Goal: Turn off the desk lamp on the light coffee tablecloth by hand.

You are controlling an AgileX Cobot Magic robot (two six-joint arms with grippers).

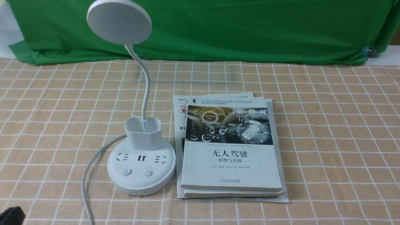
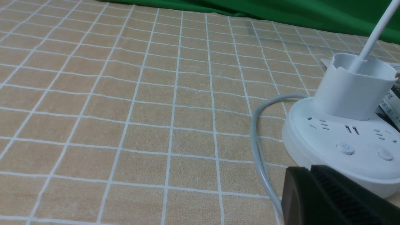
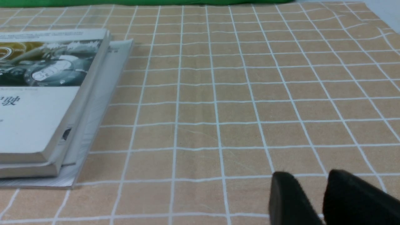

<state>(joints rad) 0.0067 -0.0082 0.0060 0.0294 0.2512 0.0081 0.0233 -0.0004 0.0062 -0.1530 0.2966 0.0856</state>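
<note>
The white desk lamp stands on the light coffee tablecloth (image 1: 328, 125), left of centre. Its disc head (image 1: 118, 21) is raised on the thin neck above the cup holder (image 1: 143, 132). The round base (image 1: 141, 175) carries two buttons (image 1: 126, 172) at its front, and the white cord (image 1: 89, 175) runs off to the near left. My left gripper (image 1: 11, 215) sits at the near left corner. In the left wrist view it (image 2: 309, 168) is shut and empty, just short of the base (image 2: 343, 134), near the cord (image 2: 259, 156). My right gripper (image 3: 309, 178) is slightly open and empty over bare cloth.
A stack of books (image 1: 231, 150) lies right beside the lamp base; it also shows in the right wrist view (image 3: 40, 93). A green backdrop cloth (image 1: 250, 28) hangs along the far edge, with a clip (image 1: 367, 50) at its right end.
</note>
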